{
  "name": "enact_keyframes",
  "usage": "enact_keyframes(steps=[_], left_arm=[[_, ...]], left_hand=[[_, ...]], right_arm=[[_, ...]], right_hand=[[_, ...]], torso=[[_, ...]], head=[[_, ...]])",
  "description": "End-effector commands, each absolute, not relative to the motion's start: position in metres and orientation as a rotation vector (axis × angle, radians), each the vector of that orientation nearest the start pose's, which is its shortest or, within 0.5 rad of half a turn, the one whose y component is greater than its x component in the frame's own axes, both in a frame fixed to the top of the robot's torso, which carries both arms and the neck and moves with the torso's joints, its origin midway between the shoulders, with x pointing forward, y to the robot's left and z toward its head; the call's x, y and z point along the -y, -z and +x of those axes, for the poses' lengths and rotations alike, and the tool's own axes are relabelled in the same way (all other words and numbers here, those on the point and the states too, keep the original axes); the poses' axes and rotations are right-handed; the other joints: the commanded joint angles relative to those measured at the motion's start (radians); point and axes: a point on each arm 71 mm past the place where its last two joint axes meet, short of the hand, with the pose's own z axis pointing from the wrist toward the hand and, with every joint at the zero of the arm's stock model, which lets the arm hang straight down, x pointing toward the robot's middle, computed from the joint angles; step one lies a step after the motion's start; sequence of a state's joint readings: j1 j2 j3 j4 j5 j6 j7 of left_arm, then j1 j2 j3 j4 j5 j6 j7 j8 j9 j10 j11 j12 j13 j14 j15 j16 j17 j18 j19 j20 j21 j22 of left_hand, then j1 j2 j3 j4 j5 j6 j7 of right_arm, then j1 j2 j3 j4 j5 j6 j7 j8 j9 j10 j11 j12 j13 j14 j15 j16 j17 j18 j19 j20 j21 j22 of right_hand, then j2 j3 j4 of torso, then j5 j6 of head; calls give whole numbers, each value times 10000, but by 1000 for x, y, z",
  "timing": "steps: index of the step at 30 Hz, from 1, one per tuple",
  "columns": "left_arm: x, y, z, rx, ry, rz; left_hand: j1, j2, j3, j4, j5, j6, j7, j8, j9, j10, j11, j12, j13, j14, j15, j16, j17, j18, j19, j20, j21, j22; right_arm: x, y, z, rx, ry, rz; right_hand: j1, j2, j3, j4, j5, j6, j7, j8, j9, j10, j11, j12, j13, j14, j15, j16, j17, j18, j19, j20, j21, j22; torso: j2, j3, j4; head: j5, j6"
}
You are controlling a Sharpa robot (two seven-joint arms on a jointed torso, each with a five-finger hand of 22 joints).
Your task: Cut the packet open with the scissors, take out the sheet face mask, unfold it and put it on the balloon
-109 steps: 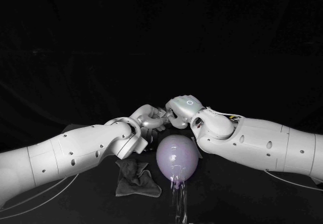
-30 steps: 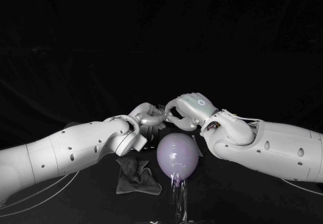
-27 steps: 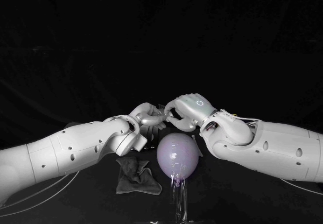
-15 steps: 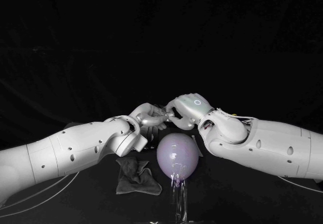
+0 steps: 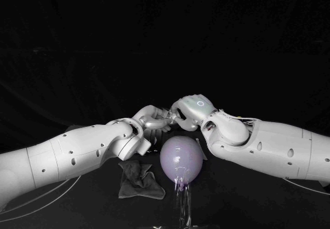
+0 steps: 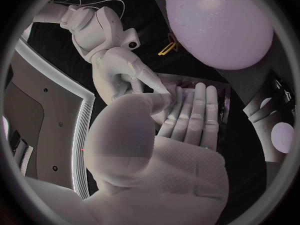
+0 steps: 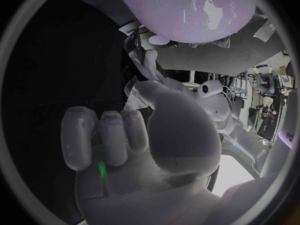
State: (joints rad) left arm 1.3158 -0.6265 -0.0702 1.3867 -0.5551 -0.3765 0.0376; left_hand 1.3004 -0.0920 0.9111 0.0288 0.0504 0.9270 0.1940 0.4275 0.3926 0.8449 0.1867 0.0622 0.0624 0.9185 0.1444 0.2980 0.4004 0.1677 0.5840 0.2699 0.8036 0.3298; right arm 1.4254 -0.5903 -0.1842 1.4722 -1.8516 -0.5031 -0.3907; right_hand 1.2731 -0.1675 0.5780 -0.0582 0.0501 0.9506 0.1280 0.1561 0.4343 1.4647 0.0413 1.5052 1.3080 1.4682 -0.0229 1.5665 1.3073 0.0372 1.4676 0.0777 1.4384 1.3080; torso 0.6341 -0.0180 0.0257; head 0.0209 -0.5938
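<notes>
Risk: left hand, right hand close together just beyond balloon; both seem to grip something. Right forearm just beside balloon; careless swing topples it.

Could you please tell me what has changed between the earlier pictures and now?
The right hand shifted slightly away from the left hand, then eased back; its forearm now lies higher. The left hand, the balloon and the dark cloth stayed put.
</notes>
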Motion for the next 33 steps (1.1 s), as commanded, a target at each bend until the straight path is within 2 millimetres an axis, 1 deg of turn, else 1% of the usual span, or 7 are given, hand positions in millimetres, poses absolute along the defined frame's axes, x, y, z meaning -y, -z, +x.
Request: enact_keyframes(steps=[1,2,3,9,15,25,33], left_arm=[[-130,142,523,-16373,12457,-5547],[-130,142,523,-16311,12503,-5542],[-130,142,523,-16264,12538,-5536],[-129,140,522,-16081,12726,-5477],[-128,141,521,-16184,12788,-5382],[-127,143,520,-16405,12746,-5255],[-125,143,519,-16468,12780,-5123]], left_hand=[[9,-66,63,29,22,72,181,57,51,-1699,116,-114,-115,-526,172,-129,-117,-84,-331,100,-194,-102],[9,-66,63,29,22,71,182,57,51,-1705,117,-115,-115,-528,173,-128,-117,-84,-332,100,-195,-103],[23,-65,54,21,22,58,224,78,51,-2338,177,-146,-134,-776,244,-86,-153,-111,-464,149,-286,-155],[58,-42,67,17,24,7,244,109,35,-2731,224,-154,-141,-1164,319,86,-203,-162,-610,176,-415,-240],[79,-44,75,-5,26,0,230,120,31,-2733,225,-148,-137,-1251,330,137,-215,-173,-632,176,-437,-257],[99,-61,78,-40,32,21,226,145,32,-2642,216,-131,-125,-1267,324,215,-214,-171,-624,172,-431,-259],[102,-67,78,-54,33,37,223,163,32,-2586,211,-122,-120,-1262,315,285,-211,-166,-608,170,-418,-258]], right_arm=[[95,111,503,-12751,-3963,-4701],[94,111,503,-12790,-3961,-4733],[94,111,503,-12817,-3960,-4755],[92,113,502,-12994,-3920,-4873],[92,112,503,-12924,-3766,-4709],[94,106,500,-12177,-3865,-4246],[93,107,502,-12280,-3694,-4258]], right_hand=[[77,-51,52,-19,-16,-69,5,-48,-20,679,64,-48,2164,1026,73,43,2635,-50,275,62,-48,2197],[77,-51,52,-19,-16,-69,5,-48,-20,679,64,-48,2164,1026,73,43,2635,-50,275,62,-48,2197],[75,-67,45,-22,-17,-60,2,-49,-25,678,63,-48,2164,1026,73,43,2635,-52,280,63,-39,2200],[73,-84,36,-21,-17,-26,-6,-45,-33,683,59,-39,2170,1026,73,43,2635,-52,279,64,-40,2200],[87,-66,47,-17,-15,11,-11,-43,-45,678,52,-48,2165,1026,68,43,2635,-49,272,66,-51,2197],[90,-46,58,-9,-16,16,-4,-51,-57,688,53,-30,2177,1026,64,43,2635,-61,300,68,-2,2212],[-1,-67,15,68,-17,20,20,-98,-109,689,72,-31,2177,1026,72,43,2635,-60,299,77,-5,2211]], torso=[[0,-4,-8],[0,-4,-7],[0,-2,-8],[6,5,-2],[6,6,-2],[1,3,-9],[6,0,3]], head=[[-8,15],[-10,13],[-10,16],[-15,24],[-50,13],[-57,20],[-98,10]])
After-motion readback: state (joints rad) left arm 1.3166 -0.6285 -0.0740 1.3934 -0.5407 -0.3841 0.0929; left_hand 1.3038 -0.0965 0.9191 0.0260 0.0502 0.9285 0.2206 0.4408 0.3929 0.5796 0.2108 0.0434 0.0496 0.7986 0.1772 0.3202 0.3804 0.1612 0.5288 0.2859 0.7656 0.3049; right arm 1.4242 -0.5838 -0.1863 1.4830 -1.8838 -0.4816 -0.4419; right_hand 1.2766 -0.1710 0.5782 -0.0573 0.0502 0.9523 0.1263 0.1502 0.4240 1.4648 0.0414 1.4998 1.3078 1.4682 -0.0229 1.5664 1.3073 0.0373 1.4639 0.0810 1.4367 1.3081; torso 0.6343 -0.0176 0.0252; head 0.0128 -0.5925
